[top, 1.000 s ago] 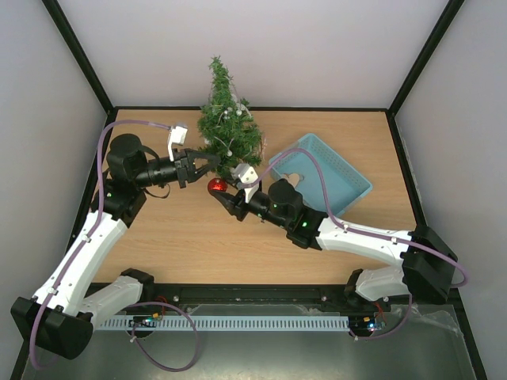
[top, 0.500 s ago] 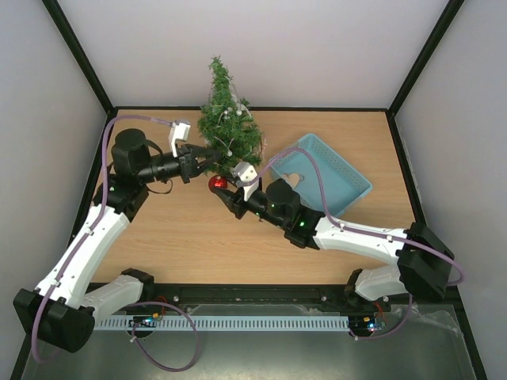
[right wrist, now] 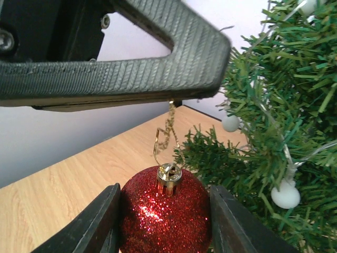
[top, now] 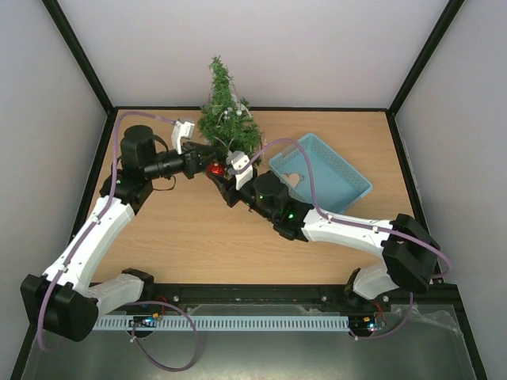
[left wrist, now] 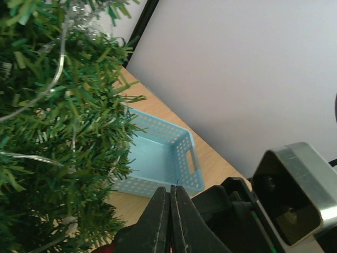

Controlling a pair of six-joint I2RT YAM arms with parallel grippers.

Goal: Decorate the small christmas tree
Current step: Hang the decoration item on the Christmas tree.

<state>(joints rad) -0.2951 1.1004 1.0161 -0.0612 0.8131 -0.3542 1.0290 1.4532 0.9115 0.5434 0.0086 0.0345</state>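
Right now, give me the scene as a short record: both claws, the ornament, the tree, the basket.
left claw: shut, pinching the gold loop of the ornament
right claw: shut on the red glitter bauble, one finger on each side
bauble position: beside the lower branches, not hung yet
small christmas tree: upright at the back of the table, white beads strung on it
blue basket: on the table, right of the tree

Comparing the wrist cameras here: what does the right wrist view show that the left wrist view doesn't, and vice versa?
Right wrist only: the right gripper clamping the red glitter bauble, and its gold hanging loop rising to the left gripper. Left wrist only: the blue basket beyond the branches. Both: the small christmas tree, the wooden table and the shut left gripper.
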